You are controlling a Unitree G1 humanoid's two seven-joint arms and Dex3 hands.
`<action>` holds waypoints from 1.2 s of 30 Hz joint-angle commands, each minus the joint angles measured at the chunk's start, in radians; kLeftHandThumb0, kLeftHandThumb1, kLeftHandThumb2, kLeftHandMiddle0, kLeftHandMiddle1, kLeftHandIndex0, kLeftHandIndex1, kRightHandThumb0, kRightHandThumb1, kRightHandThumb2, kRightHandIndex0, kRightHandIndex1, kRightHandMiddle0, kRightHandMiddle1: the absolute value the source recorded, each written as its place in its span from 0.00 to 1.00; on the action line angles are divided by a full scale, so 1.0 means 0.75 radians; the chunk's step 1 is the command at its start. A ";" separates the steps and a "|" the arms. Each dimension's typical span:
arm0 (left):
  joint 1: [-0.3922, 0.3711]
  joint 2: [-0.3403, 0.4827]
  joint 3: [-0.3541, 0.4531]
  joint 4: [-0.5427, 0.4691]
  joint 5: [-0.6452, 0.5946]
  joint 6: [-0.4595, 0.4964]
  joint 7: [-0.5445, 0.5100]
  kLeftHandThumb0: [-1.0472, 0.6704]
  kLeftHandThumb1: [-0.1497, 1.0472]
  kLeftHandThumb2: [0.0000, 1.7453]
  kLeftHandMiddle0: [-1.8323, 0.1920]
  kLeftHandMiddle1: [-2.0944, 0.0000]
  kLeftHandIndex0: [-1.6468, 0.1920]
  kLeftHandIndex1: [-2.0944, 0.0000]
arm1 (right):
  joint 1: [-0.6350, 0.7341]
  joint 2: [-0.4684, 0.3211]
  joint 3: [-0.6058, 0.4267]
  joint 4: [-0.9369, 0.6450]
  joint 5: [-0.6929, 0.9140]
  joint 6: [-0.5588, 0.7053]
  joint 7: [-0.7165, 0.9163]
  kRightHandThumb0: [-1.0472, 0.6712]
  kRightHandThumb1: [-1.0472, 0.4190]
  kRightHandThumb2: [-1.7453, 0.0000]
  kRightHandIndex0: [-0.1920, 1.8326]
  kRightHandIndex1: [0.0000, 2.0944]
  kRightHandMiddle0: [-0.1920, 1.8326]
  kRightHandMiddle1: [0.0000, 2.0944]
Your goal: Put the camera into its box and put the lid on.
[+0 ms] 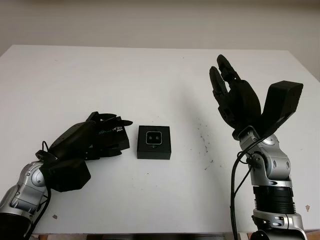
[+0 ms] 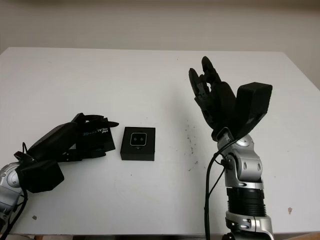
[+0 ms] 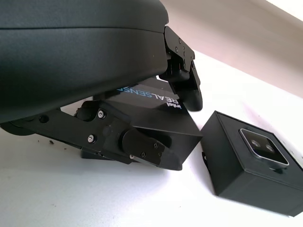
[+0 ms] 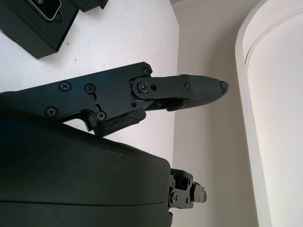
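Observation:
A small black box [image 1: 154, 150] sits on the middle of the white table [image 1: 150, 75], and the silver-faced camera [image 1: 153, 137] lies inside it, lenses up. Just left of the box, my left hand [image 1: 117, 137] is closing on the black lid [image 1: 111, 131], which carries white lettering and lies low on the table. In the left wrist view the lid [image 3: 151, 101] is between my fingers, a short gap from the box [image 3: 232, 165] and the camera [image 3: 262, 146]. My right hand [image 1: 225, 82] is open, raised above the table to the right of the box.
Small dark specks mark the table [image 2: 190, 135] between the box and my right arm. The table's far edge meets a pale wall. A corner of the box [image 4: 33, 28] appears in the right wrist view.

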 commanded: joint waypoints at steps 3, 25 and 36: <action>-0.019 0.000 0.008 0.018 0.032 -0.015 0.043 0.53 1.00 0.08 0.77 0.40 0.77 0.45 | 0.011 0.011 -0.011 -0.026 0.014 -0.001 -0.009 0.27 0.00 0.83 0.01 0.02 0.07 0.03; -0.189 0.057 0.095 -0.258 -0.030 0.159 -0.083 0.54 1.00 0.06 0.77 0.32 0.76 0.44 | 0.014 0.026 0.033 0.016 -0.011 -0.057 0.017 0.27 0.00 0.81 0.02 0.03 0.06 0.03; -0.271 -0.009 0.074 -0.572 -0.274 0.576 -0.372 0.52 1.00 0.08 0.76 0.35 0.77 0.40 | 0.011 0.023 0.047 0.037 -0.022 -0.066 0.040 0.28 0.00 0.79 0.01 0.02 0.05 0.02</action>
